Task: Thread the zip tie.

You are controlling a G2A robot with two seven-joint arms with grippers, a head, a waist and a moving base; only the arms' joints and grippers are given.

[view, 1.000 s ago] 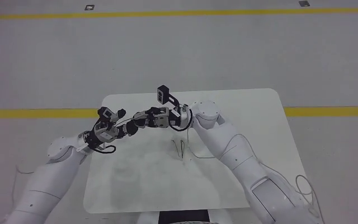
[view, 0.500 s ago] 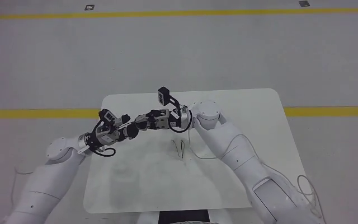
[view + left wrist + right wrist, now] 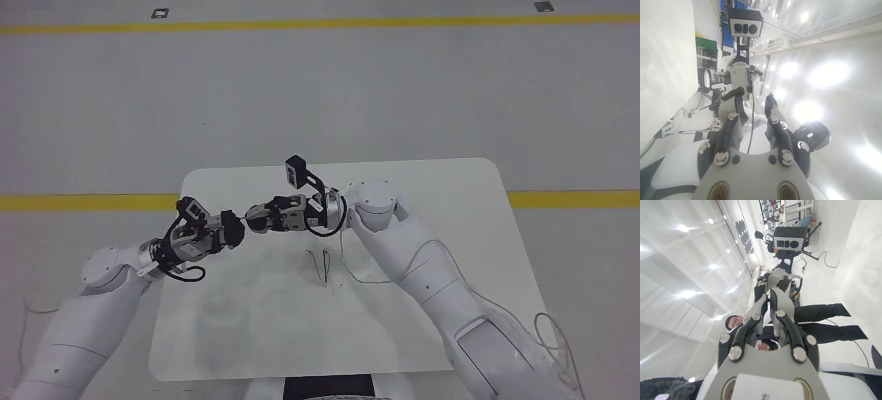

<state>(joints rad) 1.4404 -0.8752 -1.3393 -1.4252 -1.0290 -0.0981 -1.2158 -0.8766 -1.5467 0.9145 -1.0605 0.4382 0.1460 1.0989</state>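
Note:
Both arms meet above the left part of the white table (image 3: 450, 230). My right gripper (image 3: 255, 219) points at my left gripper (image 3: 232, 226), almost tip to tip. In the right wrist view the right gripper (image 3: 770, 292) has its fingers pressed nearly together on what looks like one end of the thin black zip tie. The zip tie strap (image 3: 751, 121) runs as a thin dark line between the spread fingers of the left gripper (image 3: 755, 96), which stands open around it without pinching it. The tie's head is hidden.
Several loose thin zip ties (image 3: 322, 265) lie on the table near its middle, below the right forearm. The table's edge runs close behind the left arm, and a yellow floor line (image 3: 80, 202) passes beyond it.
The left gripper has partly closed, and the gap between its fingers has shrunk. The thin line seen over the left wrist earlier has gone.

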